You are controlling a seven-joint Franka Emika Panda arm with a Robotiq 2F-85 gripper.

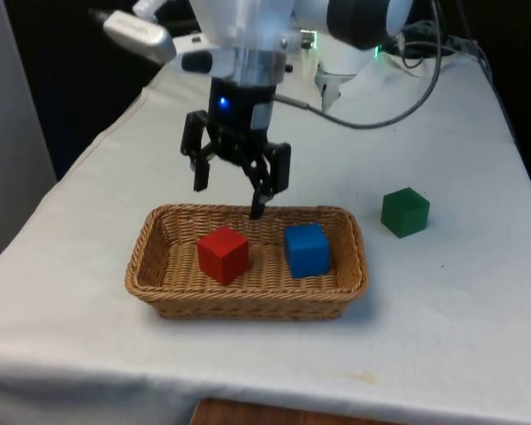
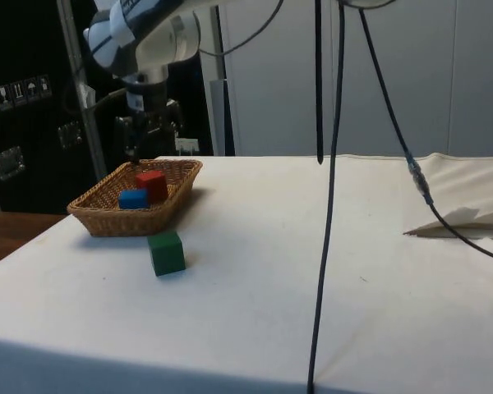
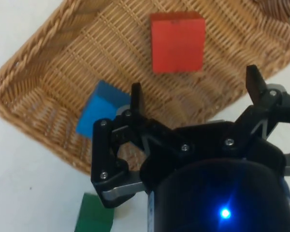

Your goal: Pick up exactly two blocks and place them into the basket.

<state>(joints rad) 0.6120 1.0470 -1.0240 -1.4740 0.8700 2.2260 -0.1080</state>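
A woven wicker basket [image 1: 147,257] [image 2: 181,179] [image 3: 48,92] sits near the table's front. Inside it lie a red block [image 1: 223,254] [image 2: 153,185] [image 3: 177,42] and a blue block [image 1: 306,250] [image 2: 132,199] [image 3: 97,115], side by side and apart. A green block [image 1: 404,212] [image 2: 165,252] [image 3: 93,214] rests on the cloth outside the basket, on the front view's right. My gripper [image 1: 229,197] [image 2: 136,152] [image 3: 193,87] hangs open and empty just above the basket's far rim, above the red block.
Grey and black cables [image 1: 398,106] [image 2: 329,197] trail over the far part of the table. A folded ridge of cloth [image 2: 460,217] lies at the side view's right. Bare white cloth surrounds the basket.
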